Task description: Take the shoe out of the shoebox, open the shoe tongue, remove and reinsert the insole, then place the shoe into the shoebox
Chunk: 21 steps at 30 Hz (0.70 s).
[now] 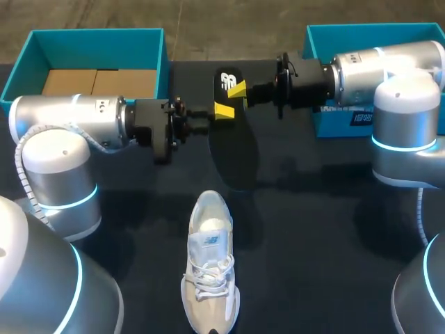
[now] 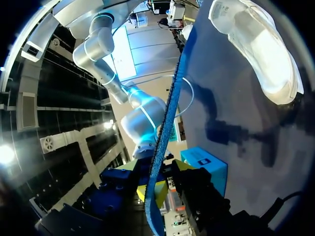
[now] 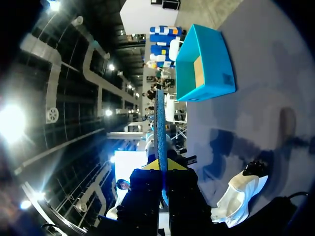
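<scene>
Left gripper (image 1: pixel 224 110) and right gripper (image 1: pixel 238 89) each clamp the dark insole (image 1: pixel 232 132) near its logo end, clear above the table (image 1: pixel 313 229). White shoe (image 1: pixel 211 271) lies at 6 o'clock from it, open shoebox (image 1: pixel 42 42) at 10 o'clock.

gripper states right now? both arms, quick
Left gripper: shut on the insole.
Right gripper: shut on the same insole, from the opposite side.
</scene>
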### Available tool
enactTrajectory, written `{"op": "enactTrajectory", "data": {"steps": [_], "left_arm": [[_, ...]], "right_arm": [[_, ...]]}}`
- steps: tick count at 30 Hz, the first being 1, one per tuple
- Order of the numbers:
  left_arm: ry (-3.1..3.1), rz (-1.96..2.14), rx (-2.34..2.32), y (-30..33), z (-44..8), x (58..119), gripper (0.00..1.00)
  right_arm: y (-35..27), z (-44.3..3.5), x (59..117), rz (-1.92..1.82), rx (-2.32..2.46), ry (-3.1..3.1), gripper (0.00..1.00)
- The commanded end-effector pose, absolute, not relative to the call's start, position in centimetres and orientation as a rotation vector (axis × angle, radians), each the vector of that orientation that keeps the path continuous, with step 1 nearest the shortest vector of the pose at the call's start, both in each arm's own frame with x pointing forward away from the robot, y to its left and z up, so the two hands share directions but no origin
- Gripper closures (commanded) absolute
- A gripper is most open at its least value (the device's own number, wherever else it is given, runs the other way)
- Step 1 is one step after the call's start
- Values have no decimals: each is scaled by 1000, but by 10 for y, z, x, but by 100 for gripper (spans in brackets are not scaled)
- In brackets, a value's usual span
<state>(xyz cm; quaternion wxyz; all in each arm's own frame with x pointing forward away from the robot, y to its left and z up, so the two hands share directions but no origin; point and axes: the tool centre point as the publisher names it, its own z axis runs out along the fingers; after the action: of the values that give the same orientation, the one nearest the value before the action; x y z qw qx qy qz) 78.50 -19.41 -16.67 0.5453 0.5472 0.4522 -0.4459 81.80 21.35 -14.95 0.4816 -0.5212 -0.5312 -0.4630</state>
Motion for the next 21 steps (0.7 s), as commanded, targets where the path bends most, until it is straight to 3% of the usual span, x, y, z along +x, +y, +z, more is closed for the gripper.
{"op": "enactTrajectory", "data": {"steps": [1, 6, 9, 10, 11, 19, 20, 21], "left_arm": [[1071, -1060, 1302, -196, -168, 787, 60], [1072, -1066, 1308, -196, -169, 786, 62], [1073, -1067, 1311, -196, -170, 785, 73], [1075, -1063, 1312, -196, -170, 785, 81], [1076, -1067, 1312, -196, -171, 785, 100], [1075, -1069, 1313, -197, -172, 787, 100], [1072, -1073, 1311, -196, -171, 787, 100], [1072, -1074, 1310, -195, -171, 787, 100]], "right_arm": [[215, -150, 818, -1129, -1272, -1295, 100], [215, -150, 818, -1129, -1272, -1295, 100], [215, -150, 818, -1129, -1272, -1295, 100], [215, -150, 818, -1129, -1272, -1295, 100], [215, -150, 818, -1129, -1272, -1295, 100], [215, -150, 818, -1133, -1267, -1293, 100], [215, -151, 817, -1135, -1268, -1288, 75], [215, -152, 817, -1140, -1268, -1282, 4]]}}
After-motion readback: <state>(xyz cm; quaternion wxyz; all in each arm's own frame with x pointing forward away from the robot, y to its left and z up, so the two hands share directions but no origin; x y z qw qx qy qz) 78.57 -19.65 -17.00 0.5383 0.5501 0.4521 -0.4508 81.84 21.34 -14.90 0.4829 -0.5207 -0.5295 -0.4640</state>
